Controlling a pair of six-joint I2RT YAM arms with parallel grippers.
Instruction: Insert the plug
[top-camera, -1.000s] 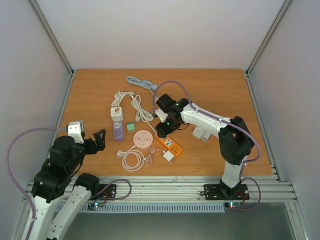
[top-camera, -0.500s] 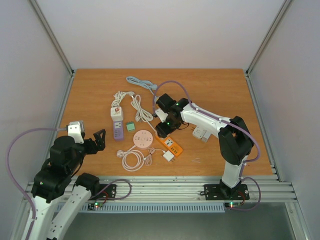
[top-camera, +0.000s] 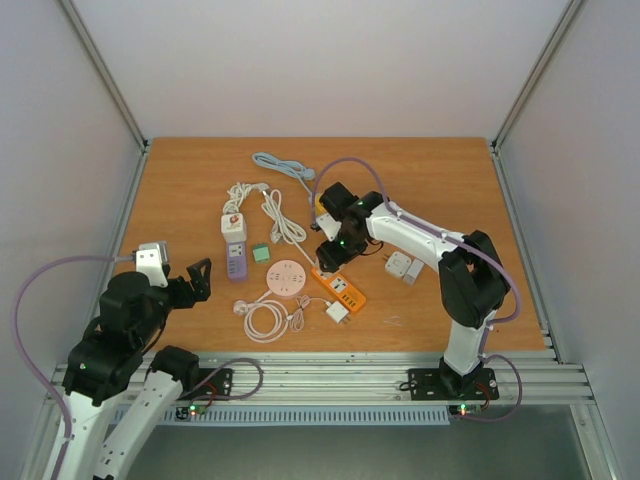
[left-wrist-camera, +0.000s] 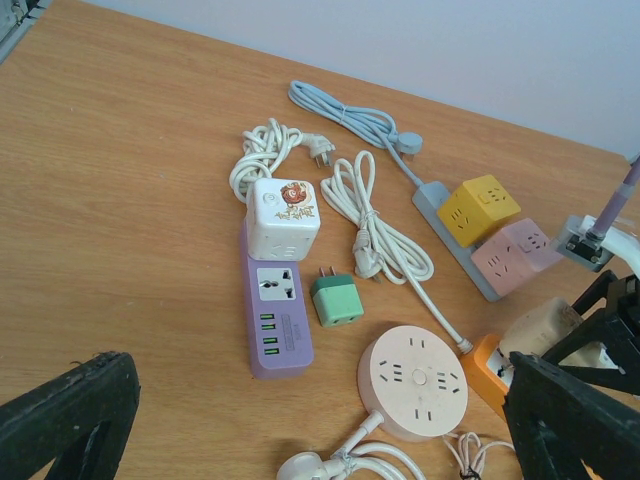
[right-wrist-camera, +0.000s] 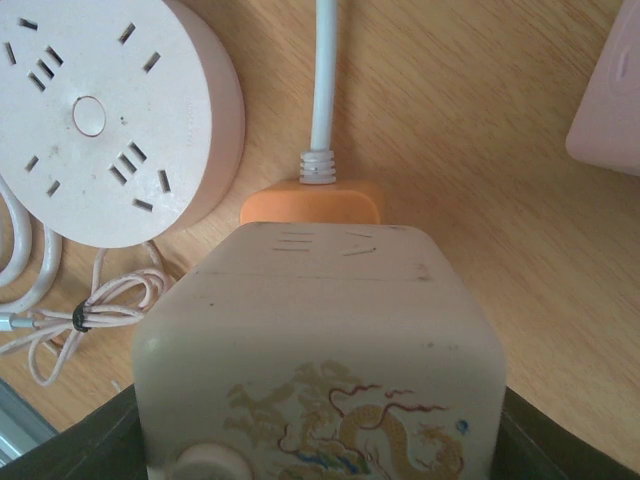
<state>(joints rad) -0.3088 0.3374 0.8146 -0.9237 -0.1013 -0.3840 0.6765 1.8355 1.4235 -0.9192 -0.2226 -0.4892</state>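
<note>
The cream cube adapter (right-wrist-camera: 320, 330) with the dragon print sits pinched between the fingers of the right tool (top-camera: 328, 258). It is directly over the corded end of the orange power strip (right-wrist-camera: 312, 200), which peeks out just ahead of the tool. The strip's white cord (right-wrist-camera: 325, 70) runs straight away from the tool, and a round pink socket hub (right-wrist-camera: 100, 110) lies ahead and to its left on the worktop (right-wrist-camera: 500, 250).

Over the last second the right arm has swung its wrist and forearm a little to the right. This has uncovered a yellow cube behind the wrist, while the tool's tip has barely left the strip. That looks like a squaring-up of the cube over a socket rather than a push home. The prongs are hidden under the cube, so whether they have entered cannot be told.

The left tool (top-camera: 200, 280) hangs well apart near its own base, fingers spread wide, holding nothing
</note>
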